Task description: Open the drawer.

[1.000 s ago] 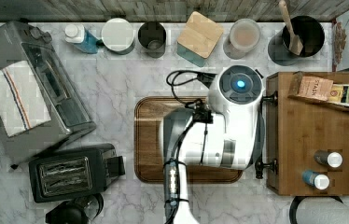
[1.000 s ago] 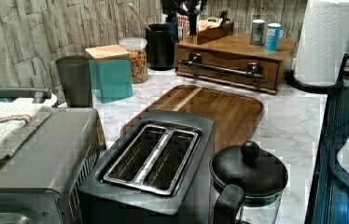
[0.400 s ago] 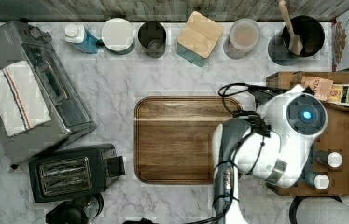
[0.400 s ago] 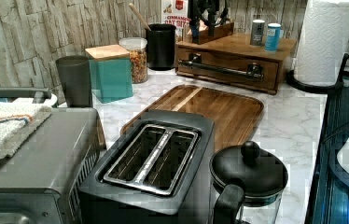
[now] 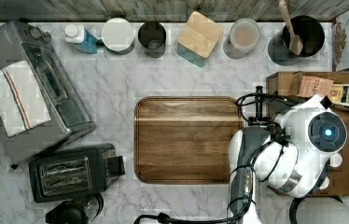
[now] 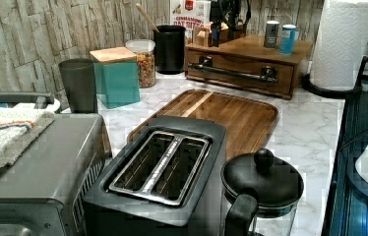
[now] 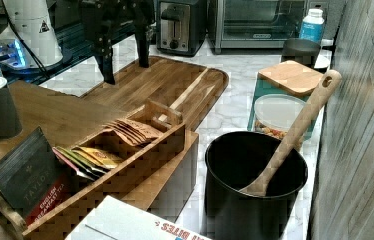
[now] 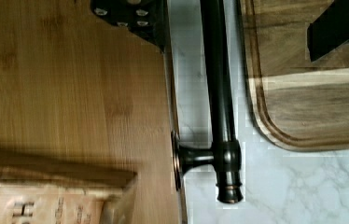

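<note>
1. In the top view, a silver toaster oven [image 5: 46, 88] with a folded striped cloth on it, and a black two-slot toaster [image 5: 70, 171], stand at the top view's left on the white marble desk [image 5: 112, 93]
2. A dark rounded-corner wooden cutting board [image 5: 186, 139] lies mid-desk
3. The wide, shallow light-brown wooden drawer [image 6: 241, 73] sits shut in the front of a bamboo box at the top view's right, just beside the board; its long black metal bar handle [image 8: 219, 93] runs along the front on posts, over a strip of marble between box and board
4. The white robot arm [image 5: 298, 149] hangs above the box's front edge; its black claw [image 7: 123, 60] is released, fingers apart over the handle, touching nothing
</note>
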`<control>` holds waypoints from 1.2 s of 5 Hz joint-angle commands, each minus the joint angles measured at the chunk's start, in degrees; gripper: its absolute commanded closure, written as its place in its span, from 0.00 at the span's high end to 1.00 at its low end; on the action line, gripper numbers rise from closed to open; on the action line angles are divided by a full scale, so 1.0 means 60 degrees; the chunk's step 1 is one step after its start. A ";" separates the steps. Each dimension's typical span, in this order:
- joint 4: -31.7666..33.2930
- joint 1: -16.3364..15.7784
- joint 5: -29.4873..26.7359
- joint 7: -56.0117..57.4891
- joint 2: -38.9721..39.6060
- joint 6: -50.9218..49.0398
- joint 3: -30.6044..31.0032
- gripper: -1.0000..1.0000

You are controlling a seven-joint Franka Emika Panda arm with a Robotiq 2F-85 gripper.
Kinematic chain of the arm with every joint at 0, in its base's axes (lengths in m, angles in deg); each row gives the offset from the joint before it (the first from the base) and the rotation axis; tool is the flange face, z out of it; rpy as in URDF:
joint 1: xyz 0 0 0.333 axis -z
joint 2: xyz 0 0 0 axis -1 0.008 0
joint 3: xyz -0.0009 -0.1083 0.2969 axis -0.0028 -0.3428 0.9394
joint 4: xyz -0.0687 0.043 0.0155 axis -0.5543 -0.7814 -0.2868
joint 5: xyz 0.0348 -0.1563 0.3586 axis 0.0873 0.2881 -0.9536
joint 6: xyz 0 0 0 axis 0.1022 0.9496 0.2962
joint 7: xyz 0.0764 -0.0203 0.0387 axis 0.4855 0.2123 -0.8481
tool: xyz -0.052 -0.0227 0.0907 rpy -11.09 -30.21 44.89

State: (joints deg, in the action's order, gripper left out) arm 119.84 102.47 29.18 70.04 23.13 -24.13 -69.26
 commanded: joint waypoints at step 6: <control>0.2077 -0.0375 0.1483 -0.2082 0.1171 0.3428 -0.0106 1.00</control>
State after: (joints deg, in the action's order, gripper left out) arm 130.92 100.58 34.79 62.40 29.40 -6.56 -68.95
